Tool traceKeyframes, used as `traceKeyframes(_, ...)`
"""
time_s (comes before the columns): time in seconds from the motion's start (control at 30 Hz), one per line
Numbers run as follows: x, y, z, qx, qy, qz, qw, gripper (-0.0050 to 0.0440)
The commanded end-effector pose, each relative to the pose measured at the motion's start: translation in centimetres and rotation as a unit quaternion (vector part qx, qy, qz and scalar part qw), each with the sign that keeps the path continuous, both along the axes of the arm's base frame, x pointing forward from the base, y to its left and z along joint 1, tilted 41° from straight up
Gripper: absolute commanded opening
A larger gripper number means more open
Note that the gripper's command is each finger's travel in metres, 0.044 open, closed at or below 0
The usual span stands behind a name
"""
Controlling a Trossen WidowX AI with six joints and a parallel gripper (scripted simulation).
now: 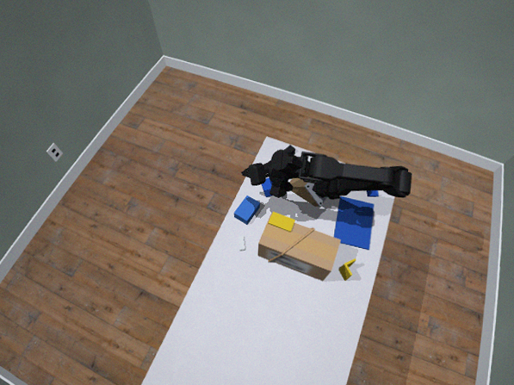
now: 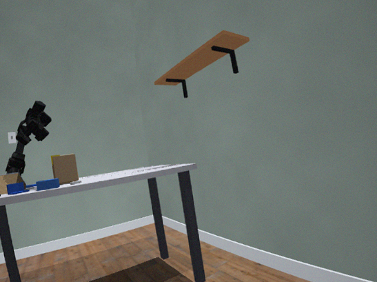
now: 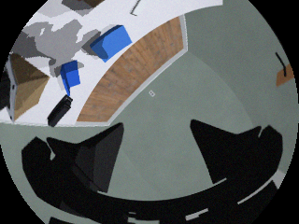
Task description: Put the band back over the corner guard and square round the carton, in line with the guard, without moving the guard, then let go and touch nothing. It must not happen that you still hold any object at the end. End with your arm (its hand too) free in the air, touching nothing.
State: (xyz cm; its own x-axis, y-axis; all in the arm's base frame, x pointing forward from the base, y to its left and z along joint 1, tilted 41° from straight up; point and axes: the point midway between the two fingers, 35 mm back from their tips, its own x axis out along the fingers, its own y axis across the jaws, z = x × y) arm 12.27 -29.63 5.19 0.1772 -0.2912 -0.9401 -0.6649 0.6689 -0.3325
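A brown carton (image 1: 299,249) lies on the white table. A thin tan band (image 1: 292,244) runs slantwise across the carton's top and front, away from the guard. My gripper (image 1: 255,171) is open and empty, raised high above the table's far left part, well apart from the carton. In the wrist view its two fingers stand wide apart with nothing between them. In the side view the gripper (image 2: 36,119) is held high above the carton (image 2: 64,168).
A second yellow angle piece (image 1: 346,269) lies right of the carton. A blue block (image 1: 247,208), a blue flat sheet (image 1: 354,221), a small brown wedge-shaped box (image 1: 305,191) and a small white pin (image 1: 243,243) lie around it. A wall shelf (image 2: 202,57) hangs far off.
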Motion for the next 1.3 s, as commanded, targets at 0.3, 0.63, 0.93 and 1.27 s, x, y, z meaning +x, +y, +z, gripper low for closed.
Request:
traceKeyframes(0.3, 0.0, 0.0, 0.0, 0.0, 0.0, 0.0, 1.0, 0.04)
traceKeyframes(0.63, 1.3, 1.6, 0.6, 0.049, -0.029, -0.045, 0.997, 0.033)
traceKeyframes(0.93, 5.1, 7.9, 3.6, 0.23, -0.077, -0.198, 0.95, 0.0122)
traceKeyframes(1.27, 6.9, 13.6, 7.2, 0.369, -0.051, -0.357, 0.857, 0.0122)
